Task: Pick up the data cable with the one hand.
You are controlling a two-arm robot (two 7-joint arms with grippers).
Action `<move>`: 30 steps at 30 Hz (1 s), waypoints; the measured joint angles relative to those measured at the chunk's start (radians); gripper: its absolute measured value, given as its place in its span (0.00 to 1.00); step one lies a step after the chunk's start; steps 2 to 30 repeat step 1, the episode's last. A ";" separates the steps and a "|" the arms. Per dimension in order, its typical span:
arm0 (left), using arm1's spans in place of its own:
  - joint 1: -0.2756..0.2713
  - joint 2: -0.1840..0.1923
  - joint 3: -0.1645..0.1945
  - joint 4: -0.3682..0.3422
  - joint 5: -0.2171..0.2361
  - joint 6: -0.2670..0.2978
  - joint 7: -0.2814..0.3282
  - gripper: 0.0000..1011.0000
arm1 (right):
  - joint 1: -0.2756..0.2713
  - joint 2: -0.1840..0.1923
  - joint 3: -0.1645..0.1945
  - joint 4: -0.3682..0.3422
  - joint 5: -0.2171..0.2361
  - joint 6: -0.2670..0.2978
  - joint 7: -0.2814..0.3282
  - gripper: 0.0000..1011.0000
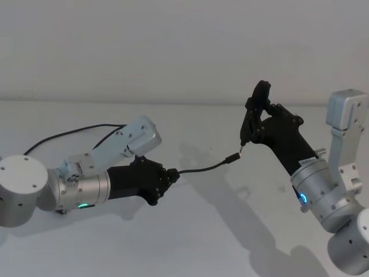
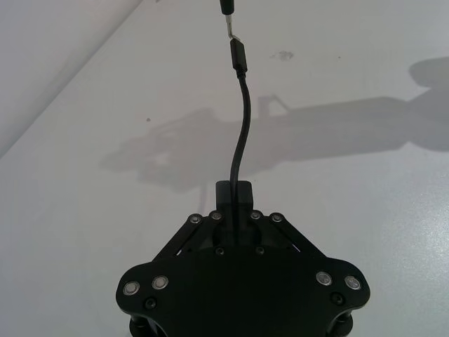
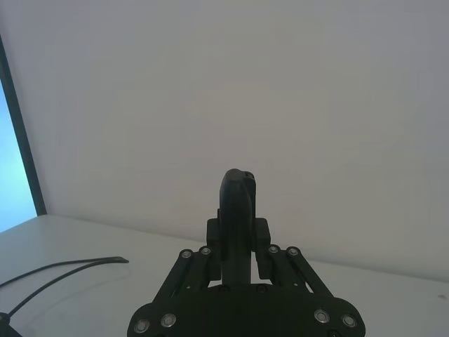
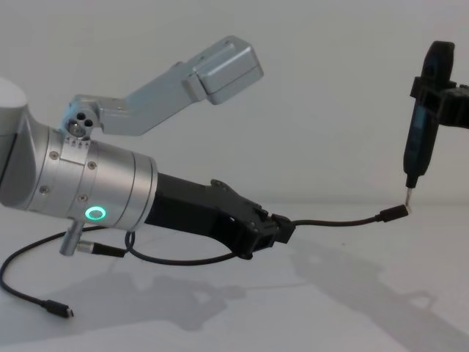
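The left gripper (image 1: 170,176) sits in the lower left of the head view, its 2 fingers (image 2: 236,193) clamped on the data cable (image 1: 203,168). In the left wrist view the cord leaves the closed fingers at the centre of the frame and rises in a gentle curve to the top centre. In the chest view the same gripper (image 4: 282,229) lies at centre, joined to a thick silver cylinder with a green glowing ring (image 4: 94,214) at the left.

From the grip the data cable runs right and slightly up in the head view, held above the white table (image 1: 219,236), and ends in its small black plug (image 1: 232,157) near the centre. The plug's metal tip meets the thin metal tip of a slim black tool (image 1: 251,118) that stands nearly upright in the upper right of centre. The chest view shows the same contact at the right edge, plug (image 4: 394,213) just under the tool (image 4: 421,125).

The right gripper (image 1: 266,118) is closed around that tool, its fingers (image 3: 238,239) pressed to the tool's body at the centre of the right wrist view.

The data cable's other end with a small plug lies on the table at the lower left of the chest view.
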 joint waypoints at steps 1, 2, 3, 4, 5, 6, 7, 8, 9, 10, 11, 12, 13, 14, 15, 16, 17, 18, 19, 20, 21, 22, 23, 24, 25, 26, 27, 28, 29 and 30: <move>0.000 0.000 0.000 0.000 0.000 0.000 0.000 0.04 | 0.000 0.000 0.000 0.000 0.000 0.000 0.000 0.27; 0.000 0.000 0.000 0.000 0.000 0.000 0.000 0.04 | 0.000 0.000 0.000 0.000 0.000 0.000 0.000 0.27; 0.000 0.000 0.000 0.000 0.000 0.000 0.000 0.04 | 0.000 0.000 0.000 0.000 0.000 0.000 0.000 0.27; 0.000 0.000 0.000 0.000 0.000 0.000 0.000 0.04 | 0.000 0.000 0.000 0.000 0.000 0.000 0.000 0.27; 0.000 0.000 0.000 0.000 0.000 0.000 0.000 0.04 | 0.000 0.000 0.000 0.000 0.000 0.000 0.000 0.27; 0.000 0.000 0.000 0.000 0.000 0.000 0.000 0.04 | 0.000 0.000 0.000 0.000 0.000 0.000 0.000 0.27; 0.000 0.000 0.000 0.000 0.000 0.000 0.000 0.04 | 0.000 0.000 0.000 0.000 0.000 0.000 0.000 0.27; 0.000 0.000 0.000 0.000 0.000 0.000 0.000 0.04 | 0.000 0.000 0.000 0.000 0.000 0.000 0.000 0.27; 0.000 0.000 0.000 0.000 0.000 0.000 0.000 0.04 | 0.000 0.000 0.000 0.000 0.000 0.000 0.000 0.27; 0.000 0.000 0.000 0.000 0.000 0.000 0.000 0.04 | 0.000 0.000 0.000 0.000 0.000 0.000 0.000 0.27; 0.000 0.000 0.000 0.000 0.000 0.000 0.000 0.04 | 0.000 0.000 0.000 0.000 0.000 0.000 0.000 0.27; 0.000 0.000 0.000 0.000 0.000 0.000 0.000 0.04 | 0.000 0.000 0.000 0.000 0.000 0.000 0.000 0.27; 0.000 0.000 0.000 0.000 0.000 0.000 0.000 0.04 | 0.000 0.000 0.000 0.000 0.000 0.000 0.000 0.27; 0.000 0.000 0.000 0.000 0.000 0.000 0.000 0.04 | 0.000 0.000 0.000 0.000 0.000 0.000 0.000 0.27; 0.000 0.000 0.000 0.000 0.000 0.000 0.000 0.04 | 0.000 0.000 0.000 0.000 0.000 0.000 0.000 0.27; 0.000 0.000 0.000 0.000 0.000 0.000 0.000 0.04 | 0.000 0.000 0.000 0.000 0.000 0.000 0.000 0.27; 0.000 0.000 0.000 0.000 0.000 0.000 0.000 0.04 | 0.000 0.000 0.000 0.000 0.000 0.000 0.000 0.27; 0.000 0.000 0.000 0.000 0.000 0.000 0.000 0.04 | 0.000 0.000 0.000 0.000 0.000 0.000 0.000 0.27; 0.000 0.000 0.000 0.000 0.000 0.000 0.000 0.04 | 0.000 0.000 0.000 0.000 0.000 0.000 0.000 0.27; 0.000 0.000 0.000 0.000 0.000 0.000 0.000 0.04 | 0.000 0.000 0.000 0.000 0.000 0.000 0.000 0.27; 0.000 0.000 0.000 0.000 0.000 0.000 0.000 0.04 | 0.000 0.000 0.000 0.000 0.000 0.000 0.000 0.27; 0.000 0.000 0.000 0.000 0.000 0.000 0.000 0.04 | 0.000 0.000 0.000 0.000 0.000 0.000 0.000 0.27; 0.000 0.000 0.000 0.000 0.000 0.000 0.000 0.04 | 0.000 0.000 0.000 0.000 0.000 0.000 0.000 0.27; 0.000 0.000 0.000 0.000 0.000 0.000 0.000 0.04 | 0.000 0.000 0.000 0.000 0.000 0.000 0.000 0.27; 0.000 0.000 0.000 0.000 0.000 0.000 0.000 0.04 | 0.000 0.000 0.000 0.000 0.000 0.000 0.000 0.27; 0.000 0.000 0.000 0.000 0.000 0.000 0.000 0.04 | 0.000 0.000 0.000 0.000 0.000 0.000 0.000 0.27; 0.000 0.000 0.000 0.000 0.000 0.000 0.000 0.04 | 0.000 0.000 0.000 0.000 0.000 0.000 0.000 0.27; 0.000 0.000 0.000 0.000 0.000 0.000 0.000 0.04 | 0.000 0.000 0.000 0.000 0.000 0.000 0.000 0.27; 0.000 0.000 0.000 0.000 0.000 0.000 0.000 0.04 | 0.000 0.000 0.000 0.000 0.000 0.000 0.000 0.27; 0.000 0.000 0.000 0.000 0.000 0.000 0.000 0.04 | 0.000 0.000 0.000 0.000 0.000 0.000 0.000 0.27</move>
